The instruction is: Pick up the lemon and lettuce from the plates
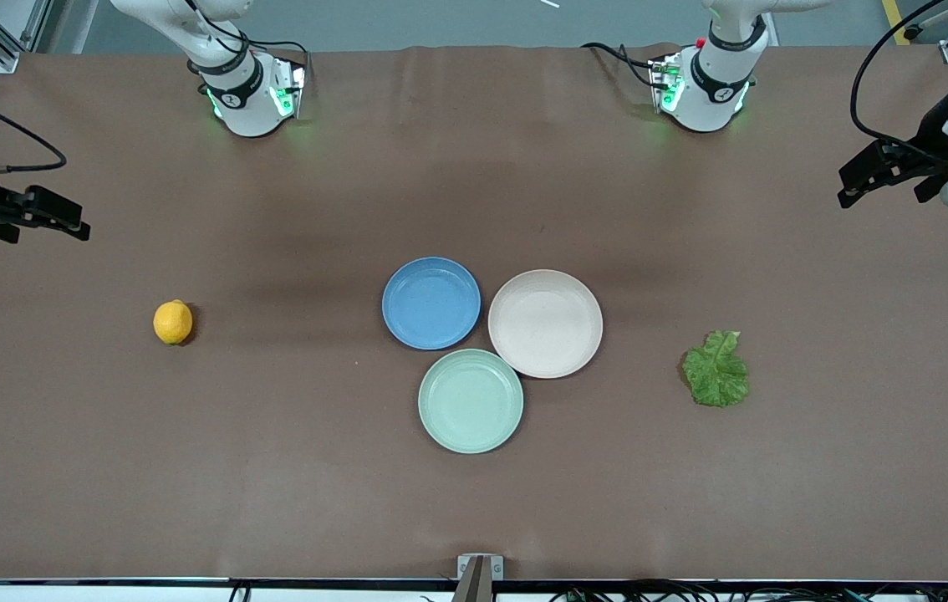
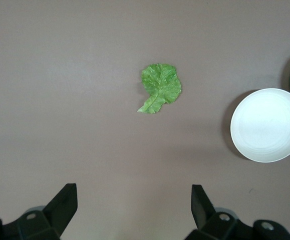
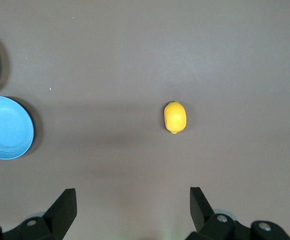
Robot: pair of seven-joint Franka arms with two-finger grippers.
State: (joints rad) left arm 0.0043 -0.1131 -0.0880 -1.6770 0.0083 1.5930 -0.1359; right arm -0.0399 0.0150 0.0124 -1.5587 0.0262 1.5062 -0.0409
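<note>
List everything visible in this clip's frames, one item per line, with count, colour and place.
lemon: one, yellow-orange, on the bare table toward the right arm's end, on no plate.
lettuce: one, green, flat on the table toward the left arm's end, on no plate.
blue plate: one, blue, mid-table, empty.
beige plate: one, pale pinkish-beige, beside the blue plate, empty.
mint plate: one, mint-green, nearer the front camera than the other two, empty.
table: one, brown.
left end effector: black, open, over the left arm's end of the table.
right end effector: black, open, over the right arm's end.
</note>
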